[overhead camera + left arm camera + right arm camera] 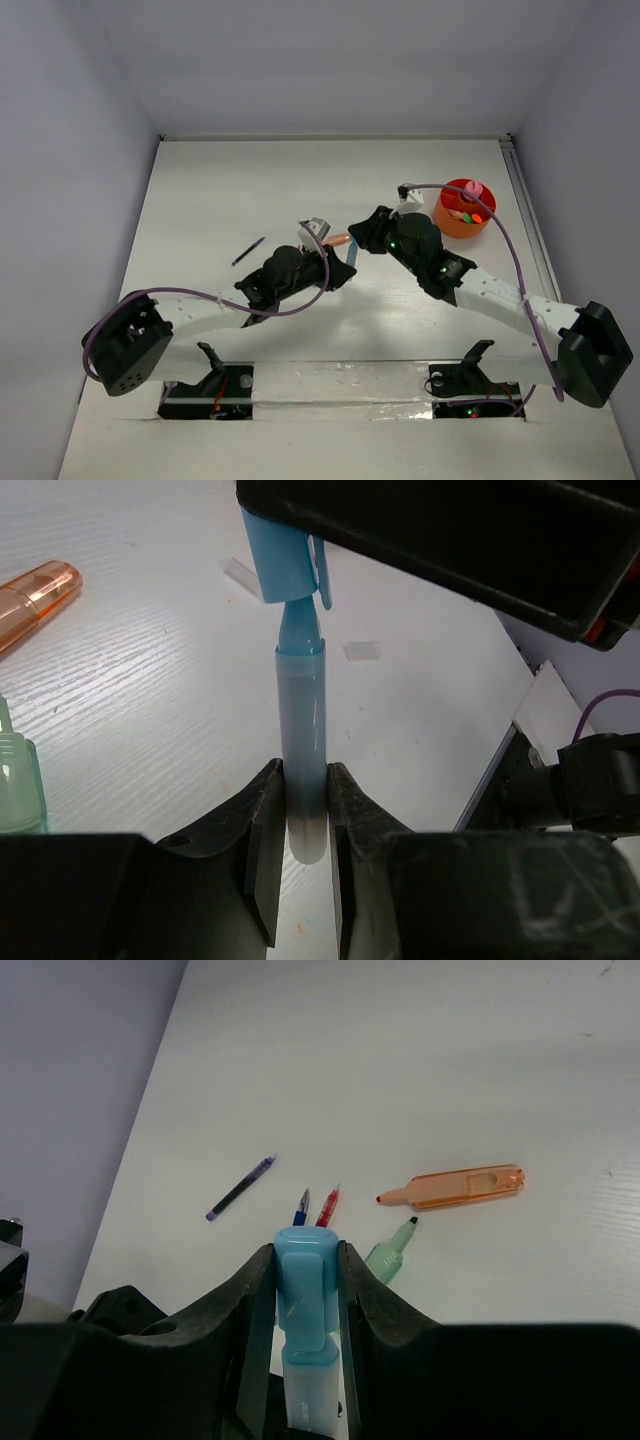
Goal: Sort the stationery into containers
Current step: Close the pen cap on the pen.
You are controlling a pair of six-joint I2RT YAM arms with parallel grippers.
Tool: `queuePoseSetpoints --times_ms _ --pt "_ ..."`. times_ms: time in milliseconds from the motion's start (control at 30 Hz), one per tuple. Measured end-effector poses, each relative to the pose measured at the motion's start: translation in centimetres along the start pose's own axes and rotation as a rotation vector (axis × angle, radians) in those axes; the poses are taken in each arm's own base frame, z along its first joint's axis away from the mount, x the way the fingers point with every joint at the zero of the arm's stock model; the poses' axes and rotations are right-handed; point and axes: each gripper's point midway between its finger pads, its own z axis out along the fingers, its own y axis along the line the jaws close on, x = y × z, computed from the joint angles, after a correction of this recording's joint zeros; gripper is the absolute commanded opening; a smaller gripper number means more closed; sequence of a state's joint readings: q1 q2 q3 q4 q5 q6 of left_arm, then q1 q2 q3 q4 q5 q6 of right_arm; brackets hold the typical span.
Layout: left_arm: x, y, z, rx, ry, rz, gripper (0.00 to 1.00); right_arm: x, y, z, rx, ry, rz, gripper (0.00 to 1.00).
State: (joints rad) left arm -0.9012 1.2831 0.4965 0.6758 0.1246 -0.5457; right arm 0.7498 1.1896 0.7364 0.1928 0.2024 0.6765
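Observation:
A light blue highlighter (300,730) hangs above the table between my two grippers. My left gripper (302,780) is shut on the rear end of its barrel. My right gripper (307,1255) is shut on its blue cap (307,1290), which sits over the tip with part of the neck showing. In the top view both grippers (335,270) (365,238) meet at mid-table. The orange container (463,208) stands at the right back with some items in it. On the table lie an orange highlighter (460,1186), a green marker (388,1252), a red pen (327,1207) and a blue pen (301,1207).
A thin purple pen (248,251) lies apart, left of the grippers. The orange highlighter (35,595) and green marker (15,780) lie close under the arms. Grey walls stand on three sides of the table. The right arm's cable loops near the container.

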Motion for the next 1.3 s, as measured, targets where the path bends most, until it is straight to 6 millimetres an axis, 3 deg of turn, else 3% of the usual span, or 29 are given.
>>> queuePoseSetpoints --times_ms 633,900,1300 --pt "-1.4 0.4 0.0 -0.063 -0.041 0.011 0.0 0.8 0.6 -0.5 -0.02 -0.039 0.027 0.06" --pt "-2.7 -0.4 0.3 -0.062 -0.058 0.025 0.0 -0.1 1.3 -1.1 -0.046 -0.087 0.049 0.05" --pt "-1.8 -1.2 0.2 -0.045 0.02 0.041 0.0 0.6 1.3 -2.4 -0.041 -0.112 0.031 0.0"
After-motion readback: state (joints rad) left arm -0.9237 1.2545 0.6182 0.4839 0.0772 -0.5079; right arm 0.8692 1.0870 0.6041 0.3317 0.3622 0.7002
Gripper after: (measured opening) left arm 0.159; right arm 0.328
